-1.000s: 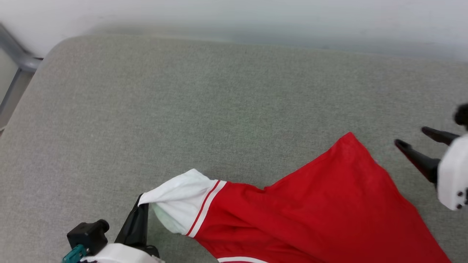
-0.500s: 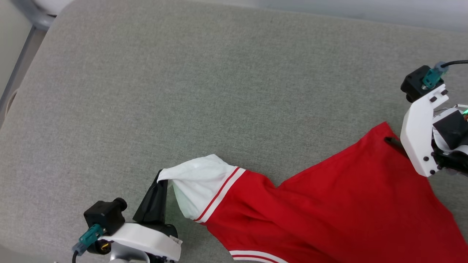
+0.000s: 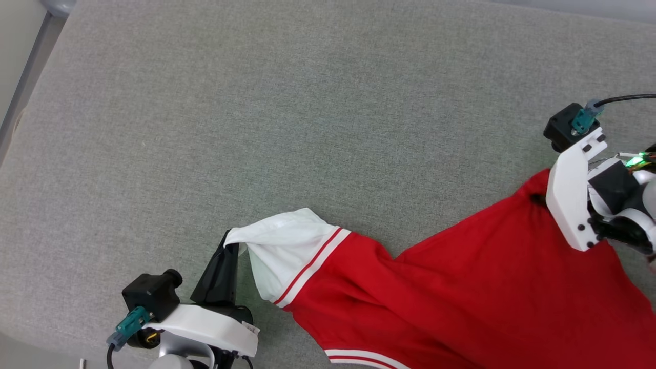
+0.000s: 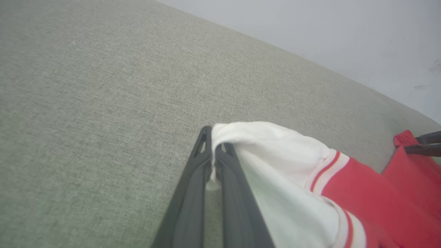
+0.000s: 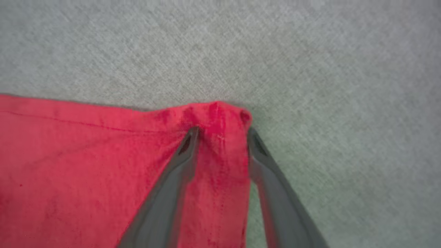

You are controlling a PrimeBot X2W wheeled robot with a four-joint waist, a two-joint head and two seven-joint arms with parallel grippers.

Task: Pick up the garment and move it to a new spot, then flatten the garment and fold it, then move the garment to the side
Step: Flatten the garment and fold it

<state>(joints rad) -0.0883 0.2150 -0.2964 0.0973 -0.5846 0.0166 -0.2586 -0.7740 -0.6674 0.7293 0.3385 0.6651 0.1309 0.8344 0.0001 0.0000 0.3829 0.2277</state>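
Note:
The garment (image 3: 461, 287) is a red shirt with a white sleeve (image 3: 287, 246) and red-and-white trim, lying spread over the near right of the grey cushion. My left gripper (image 3: 230, 247) is shut on the sleeve's edge (image 4: 220, 132) and holds it slightly raised. At the shirt's far right red corner (image 5: 220, 113), my right gripper (image 5: 222, 132) straddles the cloth, fingers apart, with bunched red fabric between them. In the head view its fingertips (image 3: 536, 199) are mostly hidden under the white wrist bracket. The left wrist view shows the right gripper's fingers (image 4: 425, 144) at that red corner. Any print is out of sight.
The grey fabric cushion (image 3: 307, 128) stretches far and left of the shirt. A grey metal rail (image 3: 28, 66) runs along its upper left edge. The cushion's near edge (image 3: 36, 353) is at the lower left. A pale wall (image 4: 344, 34) stands behind.
The head camera has tilted downward. My right gripper has come in over the shirt's red corner and its fingers have narrowed around it. The left gripper keeps its hold on the sleeve.

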